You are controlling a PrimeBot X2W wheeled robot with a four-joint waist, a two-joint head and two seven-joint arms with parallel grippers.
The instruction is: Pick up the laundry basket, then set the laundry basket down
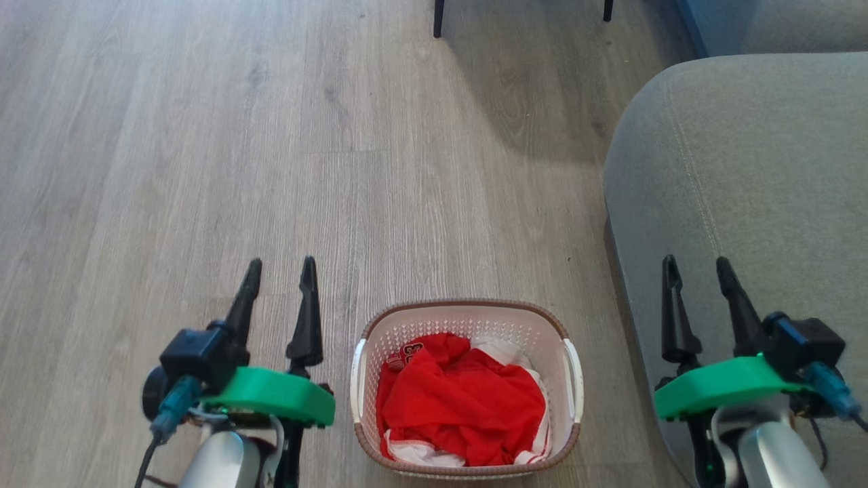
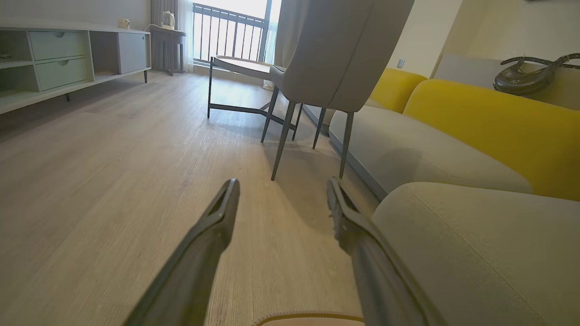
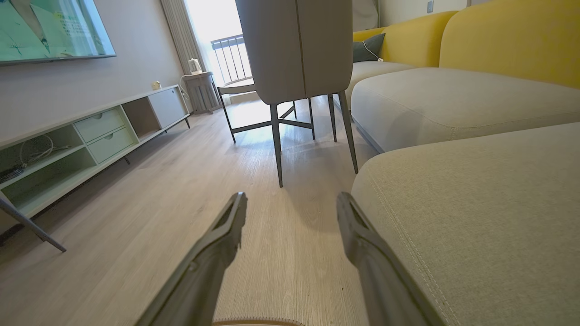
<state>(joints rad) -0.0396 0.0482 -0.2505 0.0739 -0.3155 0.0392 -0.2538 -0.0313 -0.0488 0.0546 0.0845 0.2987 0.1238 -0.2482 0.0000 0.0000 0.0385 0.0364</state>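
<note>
The laundry basket (image 1: 465, 313) stands on the wooden floor at the bottom centre of the head view: white perforated walls, a brown woven-look rim, a white handle on each side, red and white clothes inside. My left gripper (image 1: 281, 262) is open to the basket's left, fingers pointing away from me, holding nothing. My right gripper (image 1: 697, 261) is open to the basket's right, over the sofa's edge. A strip of the brown rim (image 2: 308, 315) shows at the bottom of the left wrist view between the open left gripper (image 2: 282, 183), and again as the rim (image 3: 258, 321) below the open right gripper (image 3: 290, 197).
A grey sofa seat (image 1: 746, 169) fills the right side, close to the basket. A grey chair (image 2: 335, 54) on thin dark legs stands ahead on the floor, with a low table behind it. A TV cabinet (image 3: 90, 140) runs along the left wall.
</note>
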